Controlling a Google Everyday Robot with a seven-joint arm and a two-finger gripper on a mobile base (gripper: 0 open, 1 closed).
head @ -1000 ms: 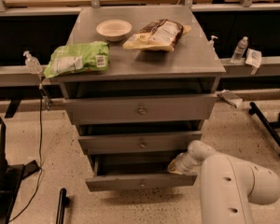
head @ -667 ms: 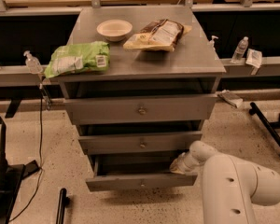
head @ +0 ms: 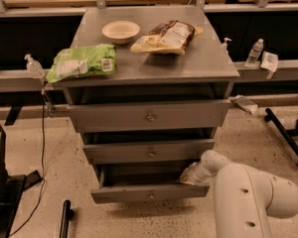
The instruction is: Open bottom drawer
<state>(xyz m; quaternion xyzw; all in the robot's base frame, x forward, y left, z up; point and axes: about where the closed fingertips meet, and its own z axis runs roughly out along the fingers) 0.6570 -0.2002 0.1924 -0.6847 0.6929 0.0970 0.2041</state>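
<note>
Stiff metal bottom drawer (head: 120,195) likely slides easily; take its knob (head: 150,196). Gripper (head: 188,176) at its two o'clock, closure unclear.

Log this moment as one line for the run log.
bottom drawer: partly out | tool: at drawer's right end, just behind its front panel | grip: cannot tell
</note>
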